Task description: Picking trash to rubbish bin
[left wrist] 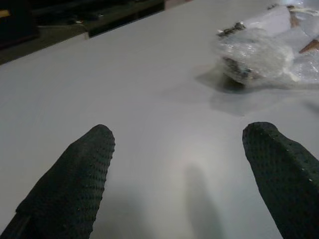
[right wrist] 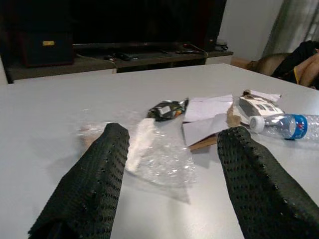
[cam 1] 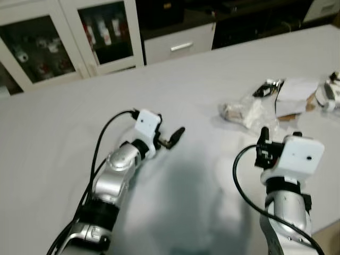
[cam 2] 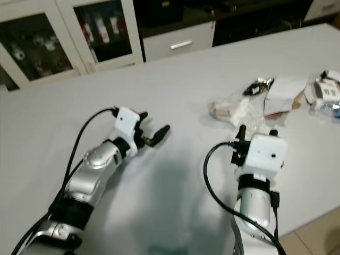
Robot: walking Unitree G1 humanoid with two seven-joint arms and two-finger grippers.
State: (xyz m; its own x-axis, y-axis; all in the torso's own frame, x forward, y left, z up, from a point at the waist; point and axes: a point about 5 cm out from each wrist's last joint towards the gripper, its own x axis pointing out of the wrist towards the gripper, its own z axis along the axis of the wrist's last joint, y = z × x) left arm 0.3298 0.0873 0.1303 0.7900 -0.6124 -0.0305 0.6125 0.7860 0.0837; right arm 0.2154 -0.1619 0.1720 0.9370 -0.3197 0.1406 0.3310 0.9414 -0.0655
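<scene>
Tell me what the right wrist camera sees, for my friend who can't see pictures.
Two black fingers of the right gripper stand apart above a white table, aimed at a crumpled clear plastic bag. Behind it lie a small dark wrapper, white paper on cardboard, a small box and a plastic bottle on its side.

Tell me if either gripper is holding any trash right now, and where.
Nothing is held. The left gripper and right gripper are both open above the table, short of the clear plastic wrapper.
</scene>
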